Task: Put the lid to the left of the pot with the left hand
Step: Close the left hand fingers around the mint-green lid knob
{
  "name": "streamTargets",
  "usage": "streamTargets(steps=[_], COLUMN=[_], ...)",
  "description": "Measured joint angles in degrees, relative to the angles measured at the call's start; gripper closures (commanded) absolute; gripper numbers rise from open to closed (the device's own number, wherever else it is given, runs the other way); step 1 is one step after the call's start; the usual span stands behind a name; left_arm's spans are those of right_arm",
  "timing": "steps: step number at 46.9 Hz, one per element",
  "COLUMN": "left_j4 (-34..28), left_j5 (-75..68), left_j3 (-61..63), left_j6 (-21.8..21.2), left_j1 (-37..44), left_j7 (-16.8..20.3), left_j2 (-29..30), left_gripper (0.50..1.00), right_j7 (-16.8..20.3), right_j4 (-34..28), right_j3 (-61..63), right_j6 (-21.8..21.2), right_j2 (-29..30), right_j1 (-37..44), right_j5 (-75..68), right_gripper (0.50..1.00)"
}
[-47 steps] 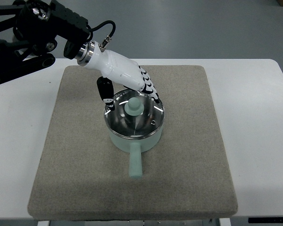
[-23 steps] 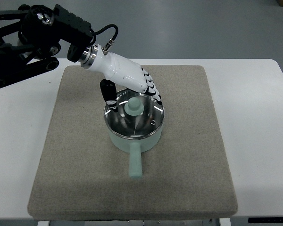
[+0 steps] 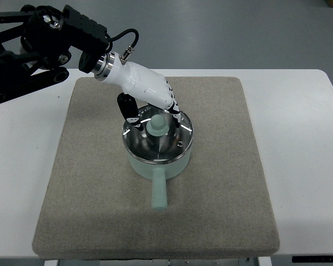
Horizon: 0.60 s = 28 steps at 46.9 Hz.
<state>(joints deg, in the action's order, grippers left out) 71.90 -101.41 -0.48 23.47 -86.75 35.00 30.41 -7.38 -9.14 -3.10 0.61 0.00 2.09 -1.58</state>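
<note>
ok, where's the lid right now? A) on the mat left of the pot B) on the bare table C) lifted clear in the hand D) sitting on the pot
D: the lid sits on the pot, its knob centred, with the left hand over its far rim.

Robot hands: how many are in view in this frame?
1. The left hand reaches from the upper left over the far rim of the pot, beside the lid knob. The right hand is not in view.
</note>
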Motion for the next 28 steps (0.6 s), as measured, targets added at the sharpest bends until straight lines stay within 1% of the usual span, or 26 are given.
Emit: streamTargets(steps=[4, 11, 17, 19, 27, 28], left_j4=[0.00, -0.07, -0.08, -0.08, -0.09, -0.09], left_j5=[-0.08, -0.50, -1.13, -1.19, -1.32, -1.32], left_j3=[0.09, 0.23, 0.22, 0.22, 0.09, 0.07], left_j6=[0.00, -0.01, -0.02, -0.02, -0.15, -0.20], left_j1=[0.00, -0.02, -0.02, -0.02, 0.05, 0.07], left_j7=[0.00, 0.01, 0.01, 0.01, 0.01, 0.01], left_j2=[0.00, 0.00, 0.00, 0.00, 0.00, 0.00], left_gripper=[0.765, 0.829, 0.840, 0.868, 0.874, 0.898], right_j7=[0.00, 0.00, 0.00, 0.00, 0.00, 0.00], right_j4=[0.00, 0.00, 0.00, 0.00, 0.00, 0.00], right_j3=[0.01, 0.02, 0.02, 0.02, 0.01, 0.01], right_j6=[0.00, 0.00, 0.00, 0.00, 0.00, 0.00], right_j2=[0.00, 0.00, 0.00, 0.00, 0.00, 0.00], right_j1=[0.00, 0.01, 0.00, -0.01, 0.01, 0.02], right_j5=[0.00, 0.00, 0.00, 0.00, 0.00, 0.00], right_gripper=[0.576, 0.576, 0.576, 0.576, 0.576, 0.576])
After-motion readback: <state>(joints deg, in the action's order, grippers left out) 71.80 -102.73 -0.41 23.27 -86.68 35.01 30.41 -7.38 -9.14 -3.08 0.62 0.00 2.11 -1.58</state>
